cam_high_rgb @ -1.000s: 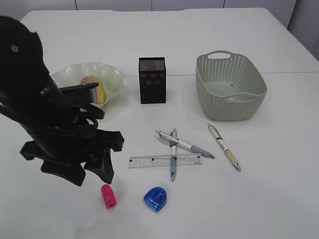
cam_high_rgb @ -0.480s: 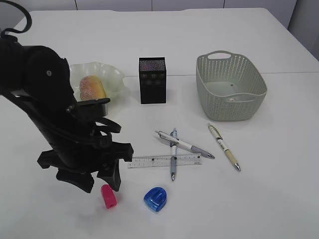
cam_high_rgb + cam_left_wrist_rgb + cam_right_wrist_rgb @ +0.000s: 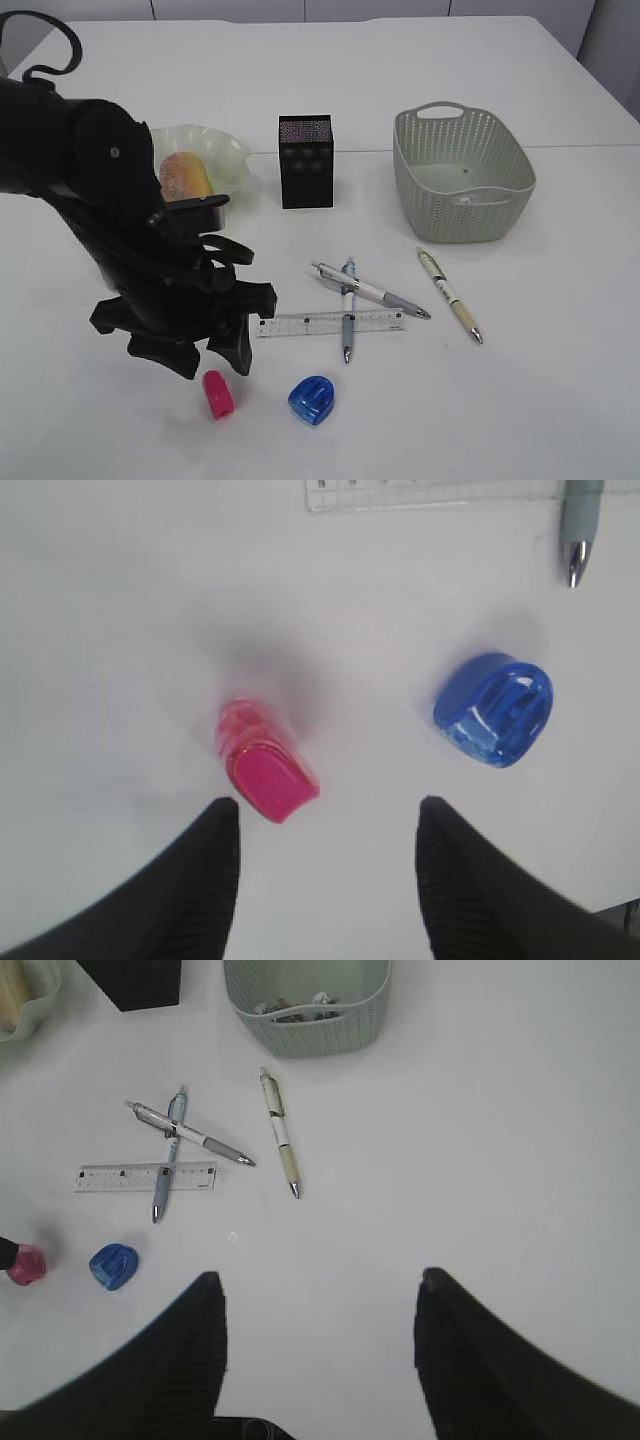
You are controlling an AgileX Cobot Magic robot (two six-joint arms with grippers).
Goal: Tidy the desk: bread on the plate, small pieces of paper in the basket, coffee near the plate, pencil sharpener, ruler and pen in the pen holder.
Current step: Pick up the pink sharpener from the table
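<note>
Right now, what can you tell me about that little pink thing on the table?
The pink sharpener is a small block of see-through pink plastic with a solid, darker pink cap at one end. It lies on its side on the white table, at a slant, with nothing touching it. The left gripper hangs open just above it, one finger close by its capped end. A blue sharpener lies apart to its right in the wrist view.

White table (image 3: 560, 400) carries plate (image 3: 228, 150), holder (image 3: 305, 165), basket (image 3: 462, 180), ruler (image 3: 310, 323), 3 pens (image 3: 370, 291), 2 sharpeners (image 3: 312, 400).
</note>
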